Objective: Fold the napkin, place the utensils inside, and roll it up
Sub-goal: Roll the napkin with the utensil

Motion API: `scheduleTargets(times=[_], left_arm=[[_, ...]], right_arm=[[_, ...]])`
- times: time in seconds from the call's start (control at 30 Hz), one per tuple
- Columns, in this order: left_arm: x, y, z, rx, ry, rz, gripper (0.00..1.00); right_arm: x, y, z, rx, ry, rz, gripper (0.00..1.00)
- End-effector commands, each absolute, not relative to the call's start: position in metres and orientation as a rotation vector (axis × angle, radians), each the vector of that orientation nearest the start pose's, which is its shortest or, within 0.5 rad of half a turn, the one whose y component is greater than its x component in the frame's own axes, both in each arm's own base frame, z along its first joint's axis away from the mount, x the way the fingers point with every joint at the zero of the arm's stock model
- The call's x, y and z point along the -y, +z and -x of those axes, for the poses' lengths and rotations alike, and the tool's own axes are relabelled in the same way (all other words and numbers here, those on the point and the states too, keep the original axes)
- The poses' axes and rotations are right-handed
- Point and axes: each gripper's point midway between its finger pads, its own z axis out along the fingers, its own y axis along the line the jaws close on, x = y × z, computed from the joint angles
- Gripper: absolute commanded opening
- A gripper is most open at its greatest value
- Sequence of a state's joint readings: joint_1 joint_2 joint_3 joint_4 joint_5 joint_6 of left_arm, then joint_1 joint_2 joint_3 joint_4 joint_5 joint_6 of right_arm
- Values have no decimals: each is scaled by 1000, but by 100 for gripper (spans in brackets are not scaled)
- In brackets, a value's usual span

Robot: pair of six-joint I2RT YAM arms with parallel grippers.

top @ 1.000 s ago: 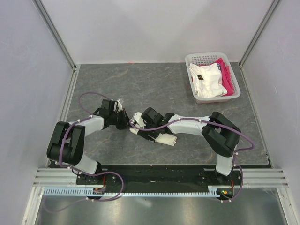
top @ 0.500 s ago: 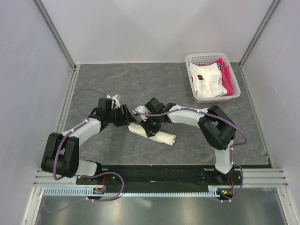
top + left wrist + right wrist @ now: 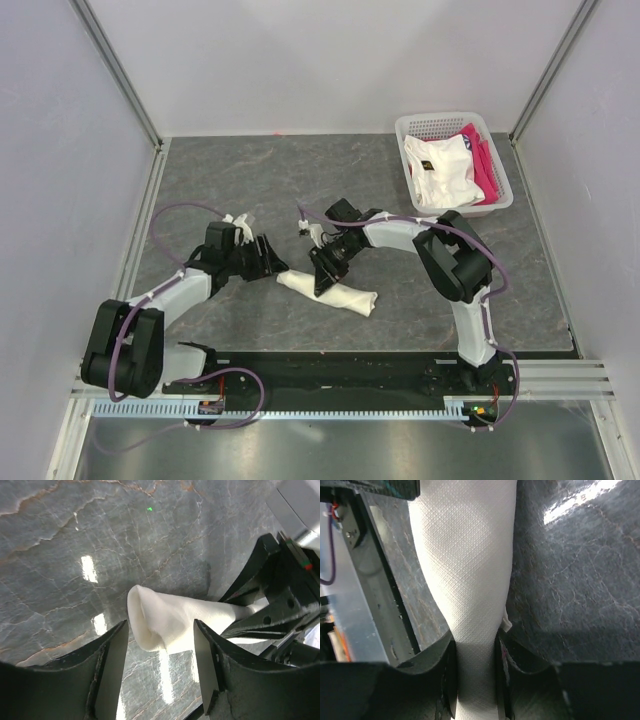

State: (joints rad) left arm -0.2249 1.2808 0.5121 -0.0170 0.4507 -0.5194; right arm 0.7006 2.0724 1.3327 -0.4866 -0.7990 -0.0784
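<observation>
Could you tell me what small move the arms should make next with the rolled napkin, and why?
Probably draw the left pincer back off the end of the rolled napkin. Its jaws stand open on either side of that end without gripping it, while the right pincer is pinched on the roll's middle and looks able to hold it alone.

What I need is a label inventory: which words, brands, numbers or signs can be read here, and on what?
No text is legible.
Small dark mark on the white garment in the basket: too small to read.
The napkin: plain, no print visible.
</observation>
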Motion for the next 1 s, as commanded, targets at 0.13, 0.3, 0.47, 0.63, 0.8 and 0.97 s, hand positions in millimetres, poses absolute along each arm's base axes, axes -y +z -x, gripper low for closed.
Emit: scheduleTargets(times=[0.13,0.3,0.47,0.63,0.8,0.97], left_arm=[[175,72,-269,-2325,-1032,80,57],[176,59,-268,-2352,-1047,87,41],[175,58,-272,-2369,-1025,106,3],[173,62,-281,-2391,-986,117,2],[172,59,-284,-2451,-964,142,2],[173,54,-283,-2518,-971,164,2]], right_arm=[[-339,-4,-213,-2674,1326,1172,36],[-341,-5,-213,-2682,1348,1157,36],[-340,4,-222,-2665,1308,1135,47],[-335,24,-244,-2611,1118,1119,70],[-327,48,-263,-2495,886,1130,75],[-331,51,-263,-2362,648,1202,81]])
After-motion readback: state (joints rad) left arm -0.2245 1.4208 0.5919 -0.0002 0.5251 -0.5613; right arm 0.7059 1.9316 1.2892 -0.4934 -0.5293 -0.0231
